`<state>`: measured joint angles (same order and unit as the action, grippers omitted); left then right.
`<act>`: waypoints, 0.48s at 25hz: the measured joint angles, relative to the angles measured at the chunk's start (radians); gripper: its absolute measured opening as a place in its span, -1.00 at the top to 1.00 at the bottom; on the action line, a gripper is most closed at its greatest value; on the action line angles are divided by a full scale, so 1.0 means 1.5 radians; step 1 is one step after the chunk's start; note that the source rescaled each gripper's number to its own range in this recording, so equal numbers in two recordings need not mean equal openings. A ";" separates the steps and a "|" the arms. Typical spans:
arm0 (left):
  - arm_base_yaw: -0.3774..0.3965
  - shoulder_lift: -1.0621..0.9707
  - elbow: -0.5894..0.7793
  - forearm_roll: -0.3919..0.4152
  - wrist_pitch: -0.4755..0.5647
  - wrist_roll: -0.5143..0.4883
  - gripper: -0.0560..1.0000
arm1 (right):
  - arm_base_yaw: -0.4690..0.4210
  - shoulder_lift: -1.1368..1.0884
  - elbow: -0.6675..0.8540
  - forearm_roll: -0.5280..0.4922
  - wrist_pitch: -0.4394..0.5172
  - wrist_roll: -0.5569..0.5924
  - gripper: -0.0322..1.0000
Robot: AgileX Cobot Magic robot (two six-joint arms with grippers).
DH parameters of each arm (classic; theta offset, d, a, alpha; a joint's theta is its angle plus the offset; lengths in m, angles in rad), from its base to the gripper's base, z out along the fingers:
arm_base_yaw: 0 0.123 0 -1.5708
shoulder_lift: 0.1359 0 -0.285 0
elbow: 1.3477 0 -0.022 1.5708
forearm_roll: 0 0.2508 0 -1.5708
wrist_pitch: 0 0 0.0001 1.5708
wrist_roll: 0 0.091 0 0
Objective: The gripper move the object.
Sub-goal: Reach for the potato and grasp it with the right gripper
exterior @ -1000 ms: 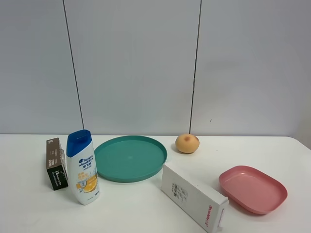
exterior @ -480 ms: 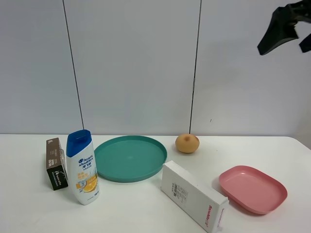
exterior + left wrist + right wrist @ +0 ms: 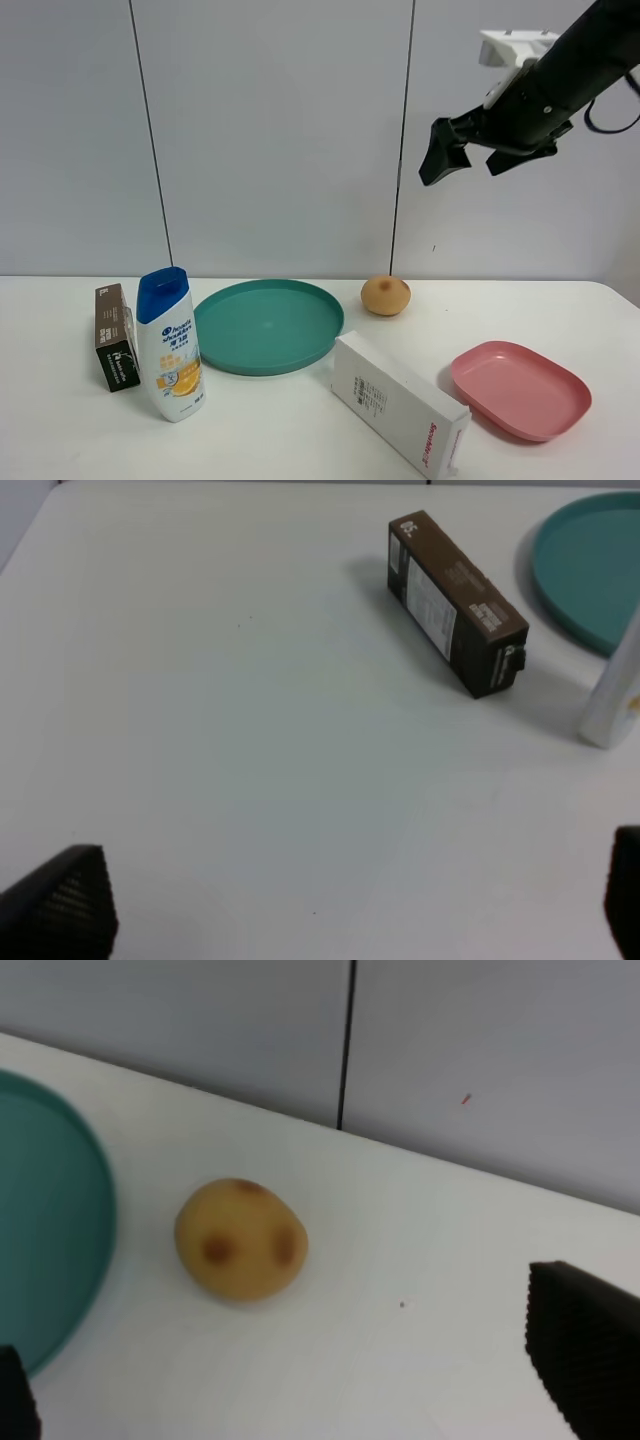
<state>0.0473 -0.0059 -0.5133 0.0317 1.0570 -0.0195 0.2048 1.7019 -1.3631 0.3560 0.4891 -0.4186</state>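
Shows R gripper (image 3: 462, 168) high above orange fruit (image 3: 385, 295), jaws wide apart, empty; teal plate (image 3: 265, 325) beside fruit, white box (image 3: 400, 405) near, pink dish rightward.

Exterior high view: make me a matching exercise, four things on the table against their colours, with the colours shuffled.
Things:
1. fruit
2. round plate
3. shallow dish
4. small box at the far left

Colours:
a. pink
b. orange-tan
c. dark brown
d. teal

Pairs: 1-b, 2-d, 3-a, 4-c.
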 joint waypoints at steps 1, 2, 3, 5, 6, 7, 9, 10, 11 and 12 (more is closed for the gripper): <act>0.000 0.000 0.000 0.000 0.000 0.000 -1.00 | 0.001 0.020 0.000 0.000 -0.014 0.000 -1.00; 0.000 0.000 0.000 0.000 0.000 0.000 -1.00 | 0.001 0.034 -0.001 0.000 -0.025 0.000 -1.00; 0.000 0.000 0.000 0.000 0.000 0.000 -1.00 | 0.001 0.050 -0.001 -0.001 -0.035 0.000 -1.00; 0.000 0.000 0.000 0.000 0.000 0.000 -1.00 | 0.002 0.078 -0.001 -0.001 -0.056 0.000 -1.00; 0.000 0.000 0.000 0.000 0.000 0.000 -1.00 | 0.002 0.090 -0.001 -0.001 -0.066 0.000 -1.00; 0.000 0.000 0.000 0.000 0.000 0.000 -1.00 | 0.002 0.105 -0.001 -0.001 -0.077 0.000 -1.00; 0.000 0.000 0.000 0.000 0.000 0.000 -1.00 | 0.002 0.125 -0.001 -0.001 -0.099 0.000 -1.00; 0.000 0.000 0.000 0.000 0.000 0.000 -1.00 | 0.002 0.133 -0.001 0.000 -0.106 0.000 -1.00; 0.000 0.000 0.000 0.000 0.000 0.000 -1.00 | 0.002 0.142 -0.001 0.000 -0.112 0.000 -1.00; 0.000 0.000 0.000 0.000 0.000 0.000 -1.00 | 0.002 0.149 -0.001 0.000 -0.116 0.000 -1.00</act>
<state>0.0473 -0.0059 -0.5133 0.0317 1.0570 -0.0195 0.2084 1.9253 -1.3639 0.3559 0.3151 -0.4186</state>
